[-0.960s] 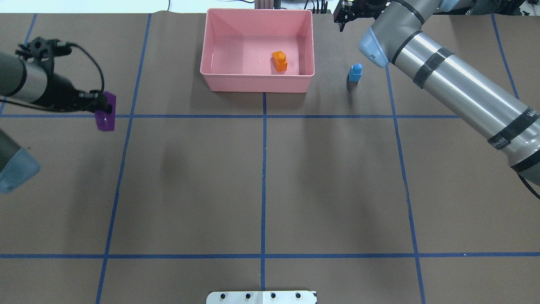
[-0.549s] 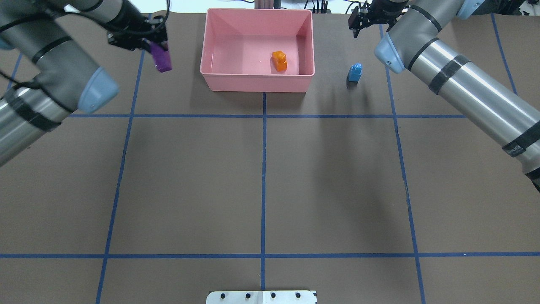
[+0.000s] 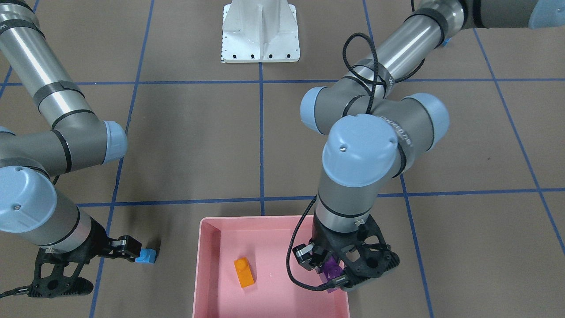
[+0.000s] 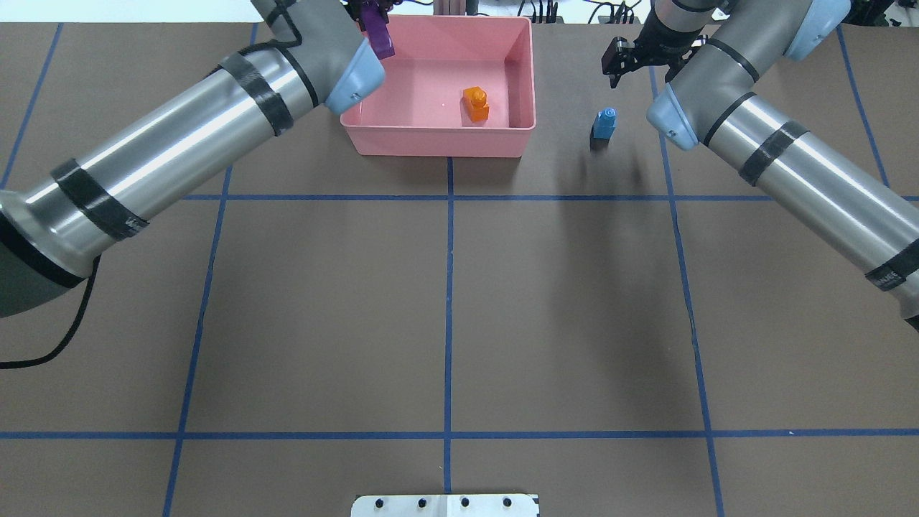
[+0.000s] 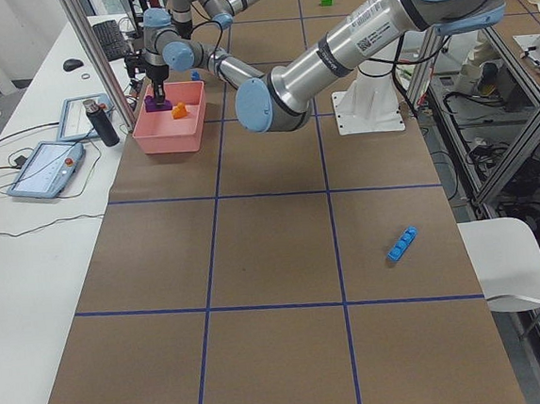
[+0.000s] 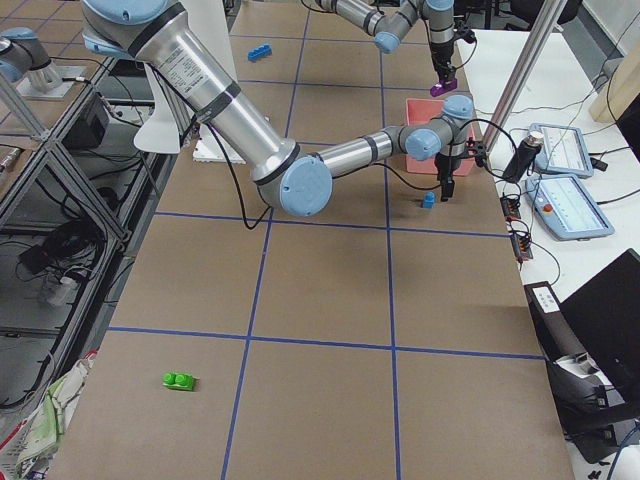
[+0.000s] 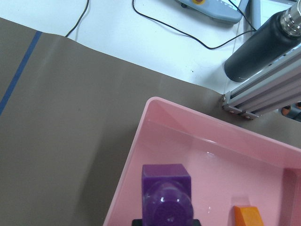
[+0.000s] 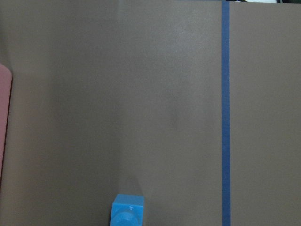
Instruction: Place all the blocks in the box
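My left gripper (image 3: pixel 333 274) is shut on the purple brick (image 4: pixel 378 36) and holds it upright over the far left corner of the pink box (image 4: pixel 438 141). The purple brick (image 7: pixel 166 193) fills the bottom of the left wrist view. The orange brick (image 4: pixel 475 103) lies in the box. The small blue brick (image 4: pixel 604 123) stands on the table right of the box. My right gripper (image 4: pixel 614 68) hovers just beyond it, apparently open and empty. The long blue brick (image 5: pixel 401 244) and the green brick (image 6: pixel 180 380) lie far off at the table's two ends.
The white metal base (image 4: pixel 445 505) sits at the near table edge. A black bottle (image 7: pixel 263 42) and an aluminium post stand just beyond the box's far rim. Tablets and cables lie on the white bench (image 5: pixel 49 165) behind.
My left arm has swung from the table's left side to above the box's far left corner, carrying the purple brick. My right gripper has shifted a little towards the small blue brick.
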Controlling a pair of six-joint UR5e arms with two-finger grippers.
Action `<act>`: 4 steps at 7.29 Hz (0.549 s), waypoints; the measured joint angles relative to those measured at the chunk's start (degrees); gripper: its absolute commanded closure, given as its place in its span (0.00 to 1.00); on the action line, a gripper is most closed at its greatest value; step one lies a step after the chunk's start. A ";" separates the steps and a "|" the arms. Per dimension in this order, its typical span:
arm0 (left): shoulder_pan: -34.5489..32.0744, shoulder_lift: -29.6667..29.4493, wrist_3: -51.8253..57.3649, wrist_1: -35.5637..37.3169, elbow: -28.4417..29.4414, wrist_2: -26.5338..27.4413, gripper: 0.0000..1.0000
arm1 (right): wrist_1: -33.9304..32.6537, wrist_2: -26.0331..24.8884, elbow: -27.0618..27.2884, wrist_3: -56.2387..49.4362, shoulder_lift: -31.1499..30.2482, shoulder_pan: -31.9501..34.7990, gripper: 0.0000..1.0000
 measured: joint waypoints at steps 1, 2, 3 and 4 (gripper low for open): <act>1.43 -0.83 1.36 -0.07 1.09 1.93 0.00 | 0.00 -0.22 -0.01 0.13 -0.23 -0.63 0.00; 2.19 -1.12 3.13 -0.10 1.21 2.67 0.00 | 0.00 -0.65 -0.01 0.33 -0.35 -1.37 0.00; 2.56 -1.18 3.92 -0.13 0.90 2.85 0.00 | 0.03 -1.88 -0.02 0.82 -0.36 -2.44 0.00; 2.71 -1.09 4.17 -0.11 0.16 2.85 0.00 | 1.46 -3.70 -0.71 2.02 -0.36 -3.81 0.01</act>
